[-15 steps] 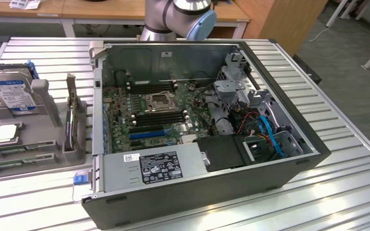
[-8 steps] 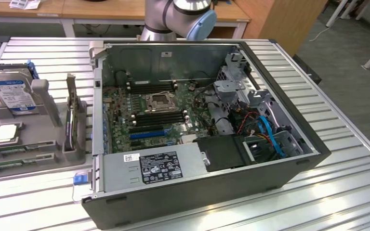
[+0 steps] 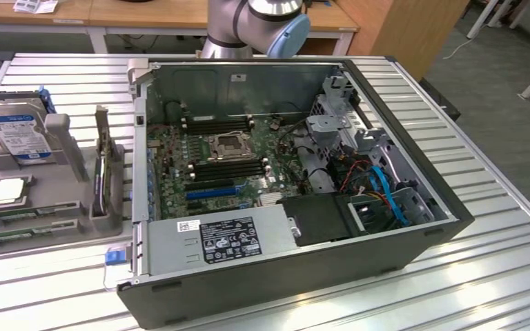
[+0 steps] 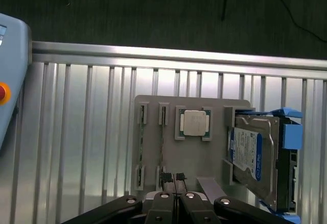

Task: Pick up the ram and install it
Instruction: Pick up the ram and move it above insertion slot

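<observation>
ram (image 3: 27,235) lies in the grey holder (image 4: 204,157); gripper (image 4: 175,179) hovers closed, empty. it should open and align lengthwise.

Plenty of room straight down onto the tray (image 4: 204,163), but the hard drive (image 4: 253,155) stands tall along one edge. Inside the case (image 3: 292,279), cables (image 3: 386,187) and probably a drive cage (image 3: 330,131) crowd the exterior view's right.

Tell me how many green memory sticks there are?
2: one long thin green circuit-board stick and another beside it, in the grey plastic tray, exterior view's left; others may be hidden.
</observation>
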Available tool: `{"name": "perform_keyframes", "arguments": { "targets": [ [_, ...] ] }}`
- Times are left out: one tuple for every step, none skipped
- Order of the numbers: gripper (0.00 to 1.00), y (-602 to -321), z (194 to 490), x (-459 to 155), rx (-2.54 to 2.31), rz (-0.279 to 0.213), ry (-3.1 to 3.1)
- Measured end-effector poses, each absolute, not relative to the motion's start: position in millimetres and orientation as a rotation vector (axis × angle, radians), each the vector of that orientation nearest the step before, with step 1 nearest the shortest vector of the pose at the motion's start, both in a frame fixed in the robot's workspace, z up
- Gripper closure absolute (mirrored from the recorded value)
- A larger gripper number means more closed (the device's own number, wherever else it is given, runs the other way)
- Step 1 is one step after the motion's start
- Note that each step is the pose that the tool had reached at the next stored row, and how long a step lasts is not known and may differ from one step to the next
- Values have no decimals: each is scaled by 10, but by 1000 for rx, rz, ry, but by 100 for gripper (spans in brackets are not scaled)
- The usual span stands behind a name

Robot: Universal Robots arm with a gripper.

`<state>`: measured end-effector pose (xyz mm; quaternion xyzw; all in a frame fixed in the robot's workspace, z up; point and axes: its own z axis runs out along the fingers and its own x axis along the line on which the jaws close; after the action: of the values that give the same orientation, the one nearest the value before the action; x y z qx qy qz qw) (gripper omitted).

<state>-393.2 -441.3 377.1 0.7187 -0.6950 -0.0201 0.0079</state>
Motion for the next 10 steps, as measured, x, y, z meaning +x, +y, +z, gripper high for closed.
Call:
{"name": "perform_keyframes", "arguments": {
  "targets": [
    [90, -4413, 3769, -3932, 2247, -63, -2173],
    [90, -4413, 3766, -3932, 2247, -63, -2173],
    [90, -4413, 3765, -3932, 2247, -63, -2173],
    [90, -4413, 3763, -3932, 2247, -63, -2173],
    [90, -4413, 3763, -3932, 2247, -63, -2173],
    [90, -4413, 3763, -3932, 2247, -63, -2173],
    [90, -4413, 3763, -3932, 2247, -63, -2173],
    [90, -4413, 3763, -3932, 2247, -63, -2173],
    [90, -4413, 3763, -3932, 2247, -63, -2173],
    [90, -4413, 3763, -3932, 2247, -63, -2173]
  ]
}}
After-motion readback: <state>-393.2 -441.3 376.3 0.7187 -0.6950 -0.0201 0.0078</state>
